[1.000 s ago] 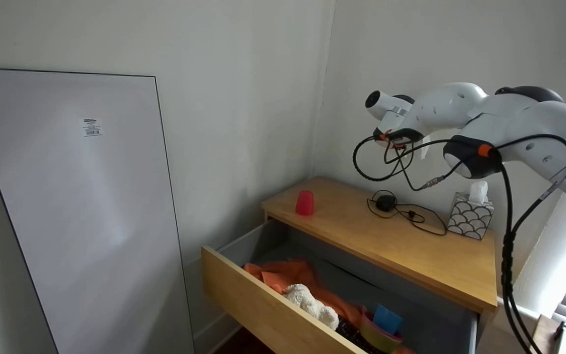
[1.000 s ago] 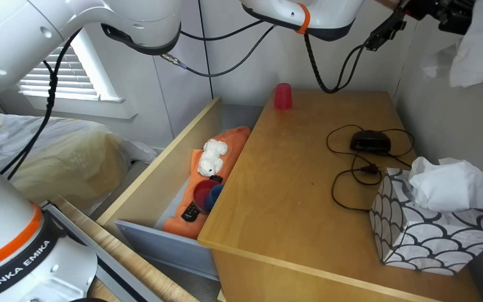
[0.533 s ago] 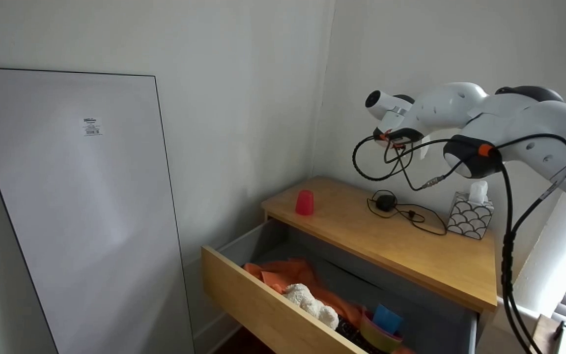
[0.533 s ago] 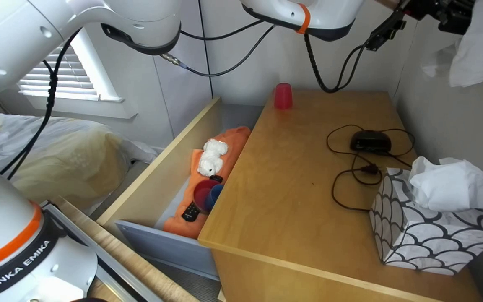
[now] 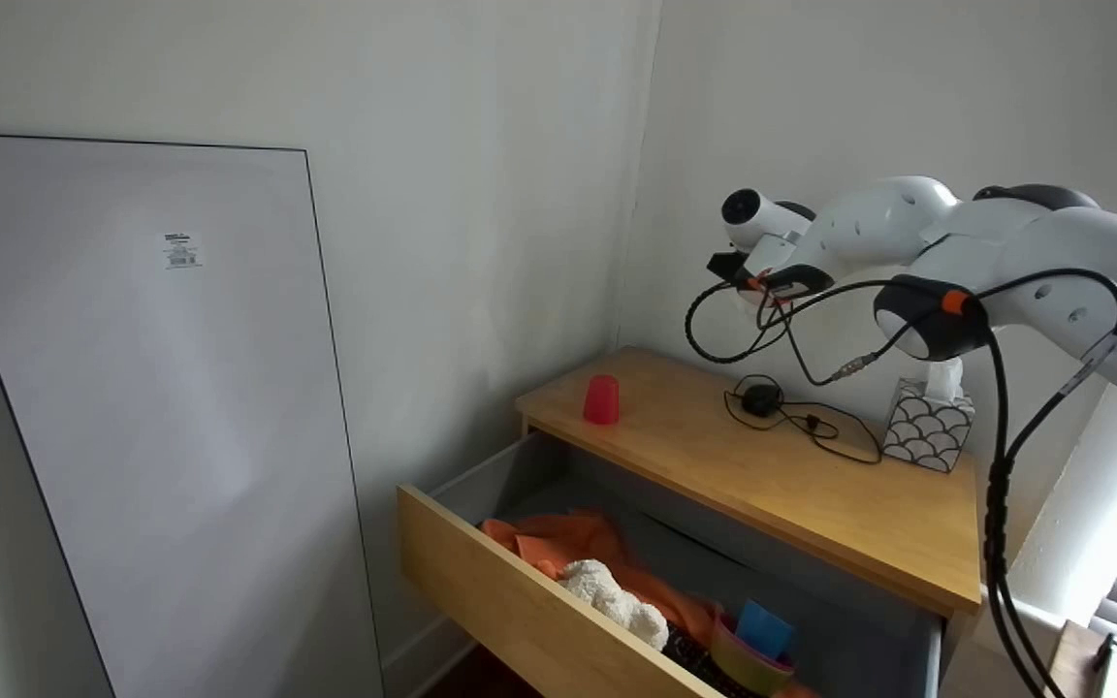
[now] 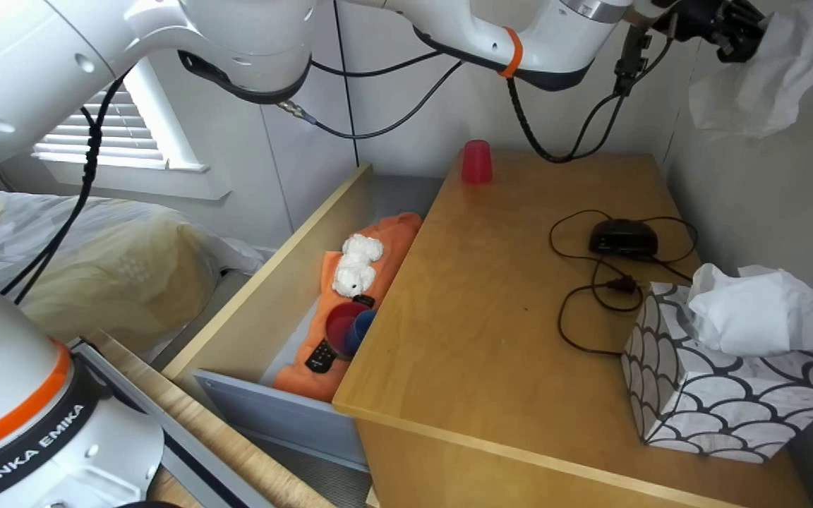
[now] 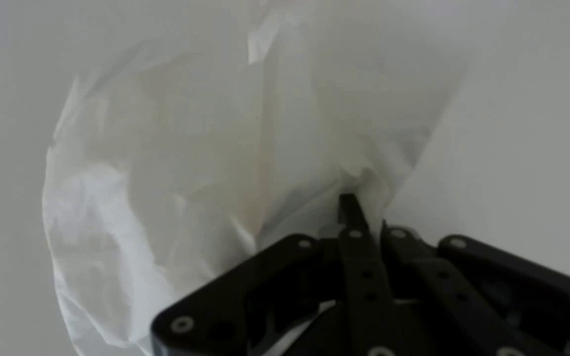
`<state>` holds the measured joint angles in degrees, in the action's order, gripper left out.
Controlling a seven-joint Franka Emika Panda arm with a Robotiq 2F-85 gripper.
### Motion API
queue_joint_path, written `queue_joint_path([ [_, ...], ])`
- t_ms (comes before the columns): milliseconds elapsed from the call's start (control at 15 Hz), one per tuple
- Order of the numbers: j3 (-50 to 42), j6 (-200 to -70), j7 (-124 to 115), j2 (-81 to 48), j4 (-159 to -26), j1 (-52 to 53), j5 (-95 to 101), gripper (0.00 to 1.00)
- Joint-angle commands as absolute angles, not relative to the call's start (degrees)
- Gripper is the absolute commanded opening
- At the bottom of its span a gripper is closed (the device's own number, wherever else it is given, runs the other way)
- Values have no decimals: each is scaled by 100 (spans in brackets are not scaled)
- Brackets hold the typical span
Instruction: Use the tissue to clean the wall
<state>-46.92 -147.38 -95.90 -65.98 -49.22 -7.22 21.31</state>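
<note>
White tissue point(image 7: 191, 138) in gripper point(image 7: 368, 217) near the wall point(image 6: 766, 197), contact unclear

Gripper squeezed narrow on the tissue, holding a gathered bit near one edge; the tissue hangs in front of the wall. Held there, most of the paper is probably left loose ahead of the gripper, so it meets the wall before metal does. The arm point(image 5: 893, 218) reaches out above the dresser point(image 6: 491, 296), likely because the wall to wipe stands behind it. The red cup point(image 6: 477, 164) and tissue box point(image 6: 731, 406) sit on the dresser top, lower than the gripper, so probably not in the way (box has its own white sheet point(image 6: 752, 310) poking up, don't mix the two).

Hard to see: in the wrist view the tissue's top fades into the pale wall and its lower part goes behind the gripper. In an exterior view the tissue point(image 6: 766, 85) runs off at the top right. In an exterior view the wrist point(image 5: 777, 247) seems to block the gripper and I can't pick out the tissue. Touching the wall or just short: can't tell. Likely wiping or lining up for it.
</note>
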Motion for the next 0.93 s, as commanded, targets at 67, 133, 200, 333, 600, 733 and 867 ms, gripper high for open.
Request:
queue_joint_path([
  [67, -4463, -15558, -9557, -6817, -4614, -1028, 2016, 0],
  [133, -4290, -15551, -9341, -6715, -4763, -1020, 1988, 0],
  [200, -4240, -15557, -9269, -6696, -4816, -1016, 2014, 0],
  [333, -4227, -15457, -9253, -6702, -4829, -1008, 2064, 0],
  [600, -4373, -15109, -9264, -6730, -4836, -1005, 2143, 0],
  [733, -4379, -14902, -9170, -6707, -4873, -1022, 2162, 0],
  [867, -4387, -14745, -9062, -6678, -4919, -989, 2178, 0],
])
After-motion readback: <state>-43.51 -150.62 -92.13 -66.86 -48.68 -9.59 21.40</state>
